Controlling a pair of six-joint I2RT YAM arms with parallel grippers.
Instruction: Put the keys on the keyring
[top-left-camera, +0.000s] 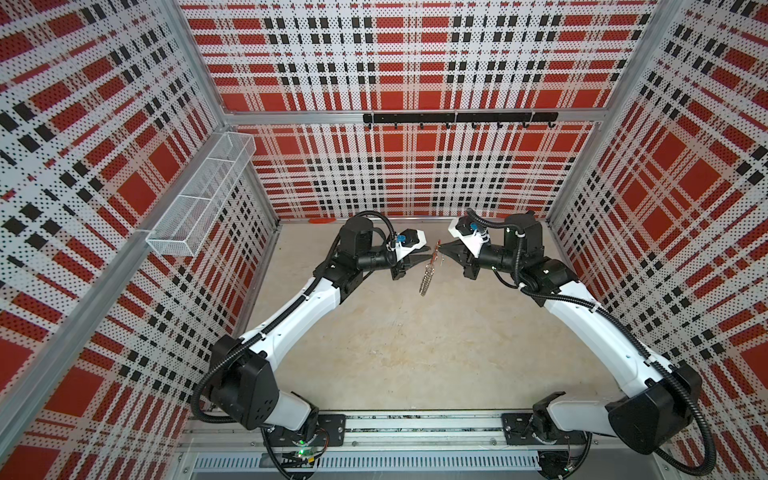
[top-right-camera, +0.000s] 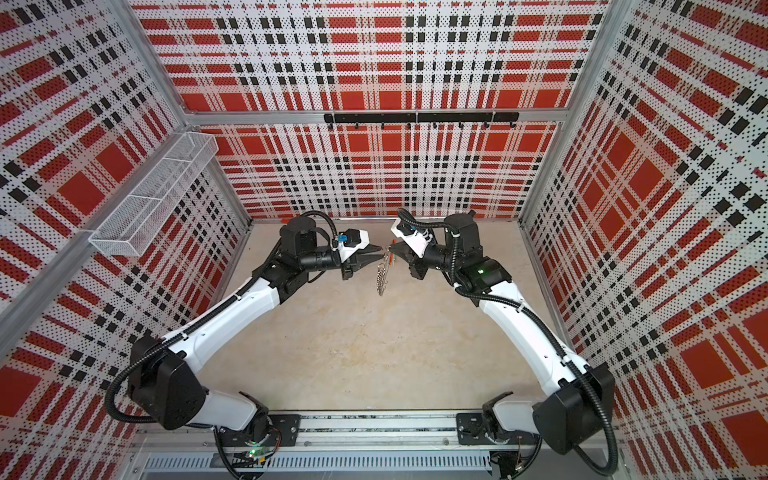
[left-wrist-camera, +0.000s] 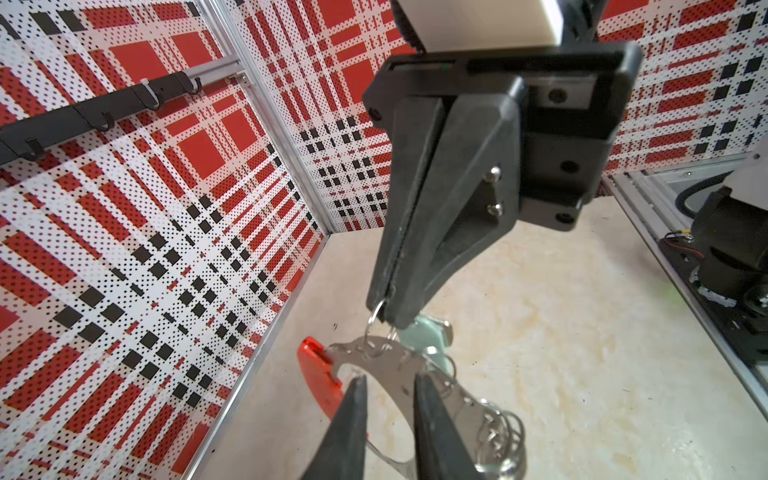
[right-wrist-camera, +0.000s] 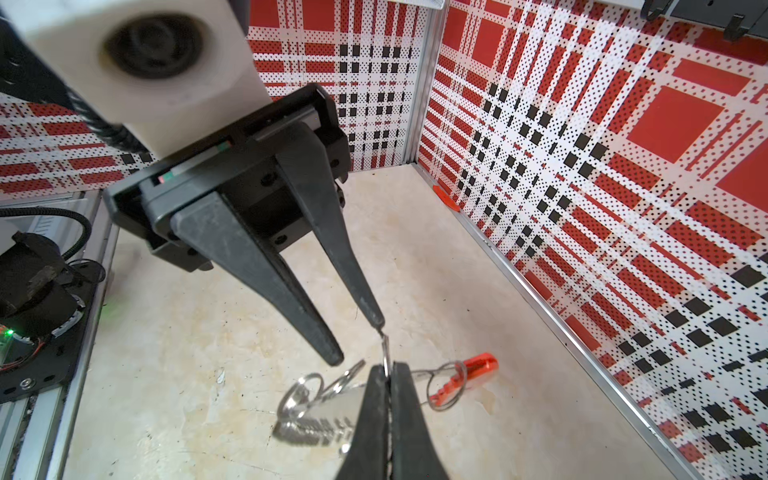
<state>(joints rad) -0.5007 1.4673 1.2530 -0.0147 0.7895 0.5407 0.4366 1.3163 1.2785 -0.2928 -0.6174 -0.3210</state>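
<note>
The keyring (top-left-camera: 428, 277) (top-right-camera: 382, 275) hangs in the air between my two grippers, above the back of the table. It is a grey metal hoop (left-wrist-camera: 392, 357) with a red plastic segment (left-wrist-camera: 320, 380) (right-wrist-camera: 469, 374) and several wire loops (left-wrist-camera: 498, 432). My right gripper (right-wrist-camera: 388, 368) (left-wrist-camera: 390, 320) is shut on one small loop at the hoop's top. My left gripper (left-wrist-camera: 388, 380) (right-wrist-camera: 357, 340) is open, both fingertips just short of the hoop. The keys' pale teal tag (left-wrist-camera: 419, 337) shows just behind the hoop; how it is attached is hidden.
An orange-red strip (top-left-camera: 322, 220) (right-wrist-camera: 446, 199) lies on the floor against the back wall. A black rail of hooks (top-left-camera: 459, 118) is fixed to that wall. A white wire basket (top-left-camera: 203, 195) hangs on the left wall. Patterned walls close three sides.
</note>
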